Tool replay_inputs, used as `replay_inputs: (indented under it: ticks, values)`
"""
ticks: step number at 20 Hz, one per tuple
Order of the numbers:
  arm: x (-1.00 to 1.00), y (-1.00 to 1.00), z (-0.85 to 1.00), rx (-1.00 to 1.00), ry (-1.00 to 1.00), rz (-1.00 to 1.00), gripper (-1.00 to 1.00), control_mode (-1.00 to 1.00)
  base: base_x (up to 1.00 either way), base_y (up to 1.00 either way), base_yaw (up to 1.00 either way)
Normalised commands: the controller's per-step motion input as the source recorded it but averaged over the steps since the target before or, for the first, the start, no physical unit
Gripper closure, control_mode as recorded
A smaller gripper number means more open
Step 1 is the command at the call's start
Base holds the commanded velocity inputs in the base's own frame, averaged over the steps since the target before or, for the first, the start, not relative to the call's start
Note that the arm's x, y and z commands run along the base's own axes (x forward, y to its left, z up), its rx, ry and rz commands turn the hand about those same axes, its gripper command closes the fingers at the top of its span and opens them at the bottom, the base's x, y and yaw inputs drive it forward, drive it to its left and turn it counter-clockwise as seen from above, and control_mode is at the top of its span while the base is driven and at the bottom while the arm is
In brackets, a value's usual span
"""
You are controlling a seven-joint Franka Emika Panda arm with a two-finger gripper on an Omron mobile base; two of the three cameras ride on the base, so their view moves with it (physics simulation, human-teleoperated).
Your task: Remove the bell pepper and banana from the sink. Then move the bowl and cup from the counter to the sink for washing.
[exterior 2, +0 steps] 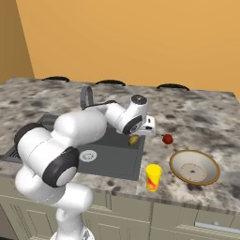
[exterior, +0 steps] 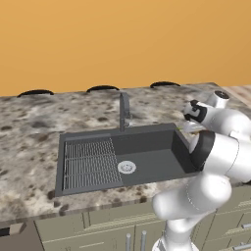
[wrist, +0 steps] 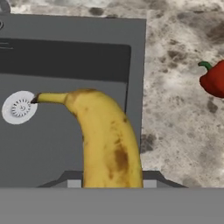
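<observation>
My gripper [exterior 2: 139, 132] hangs over the right edge of the dark grey sink [exterior 2: 123, 161], shut on the yellow banana [exterior 2: 134, 139]. In the hand view the banana [wrist: 107, 140] rises from between the fingers of the gripper [wrist: 112, 180], its tip pointing at the round white drain [wrist: 18, 107]. The red bell pepper [exterior 2: 167, 138] lies on the counter just right of the sink, and it appears again as the bell pepper [wrist: 213, 78] at the right edge. The beige bowl [exterior 2: 194, 167] and the yellow cup [exterior 2: 153, 177] stand on the counter at the front right.
A grey faucet [exterior: 124, 112] rises behind the sink [exterior: 147, 152], whose left half is a ribbed drainer [exterior: 90, 163]. Speckled stone counter [exterior 2: 201, 122] surrounds the basin. The orange wall [exterior: 122, 39] closes off the back.
</observation>
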Motion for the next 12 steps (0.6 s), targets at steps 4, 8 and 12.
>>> replay_inputs:
  ticks: [4, 8, 12]
  values:
    - [0.07, -0.34, 0.00, -0.07, 0.00, 0.00, 1.00, -1.00, 0.00, 0.00, 0.00]
    - [0.07, -0.27, -0.02, -0.04, 0.00, 0.00, 1.00, -1.00, 0.00, 0.00, 0.00]
    - [0.07, -0.25, -0.07, -0.01, 0.00, 0.01, 1.00, -1.00, 0.00, 0.00, 0.00]
